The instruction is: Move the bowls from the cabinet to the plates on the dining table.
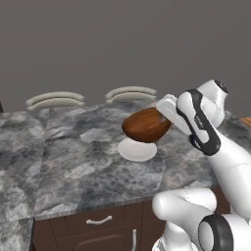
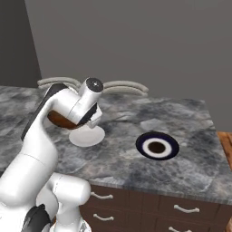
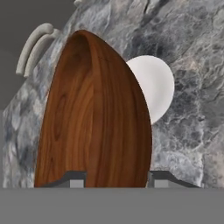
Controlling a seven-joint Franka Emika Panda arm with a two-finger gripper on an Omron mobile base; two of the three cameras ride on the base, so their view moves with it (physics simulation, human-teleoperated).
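Above white plate point(image 1: 137, 150), claw-held bowl point(image 1: 145, 125).

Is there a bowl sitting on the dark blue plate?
No, the dark blue plate is bare; the claw holds the brown bowl above the white plate.

Glossy wooden bowl point(image 1: 146, 125); veined marble table point(image 1: 73, 162).
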